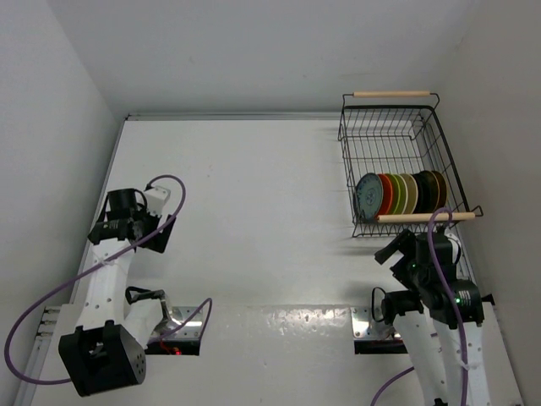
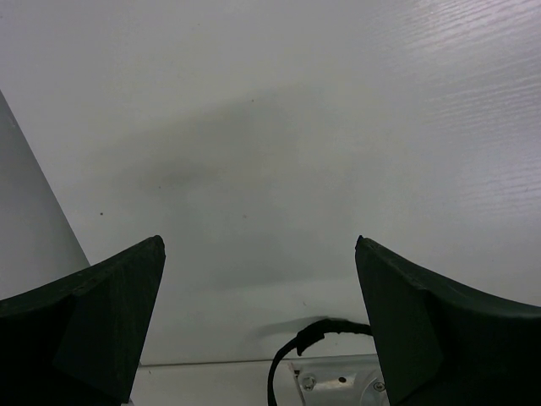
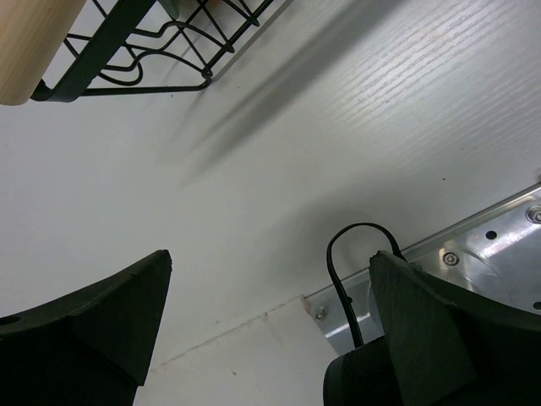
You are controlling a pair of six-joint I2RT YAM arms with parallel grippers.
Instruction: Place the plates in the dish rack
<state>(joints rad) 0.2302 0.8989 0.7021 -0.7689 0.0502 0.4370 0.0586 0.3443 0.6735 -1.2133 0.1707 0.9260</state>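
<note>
Plates (image 1: pixel 401 194) stand upright, packed in black wire dish rack (image 1: pixel 397 135).

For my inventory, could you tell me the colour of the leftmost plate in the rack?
The plate is teal, clearest in the top external view.

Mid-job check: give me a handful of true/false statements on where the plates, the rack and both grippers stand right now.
1. The plates stand on edge in a row inside the dish rack. True.
2. A plate lies flat on the table under the left gripper. False: its wrist view shows only bare table there.
3. The right gripper is shut on a plate. False: its jaws are apart and hold nothing.
4. The row sits at the rack's near end, by the near wooden handle. True.
5. The left gripper is open. True.
</note>
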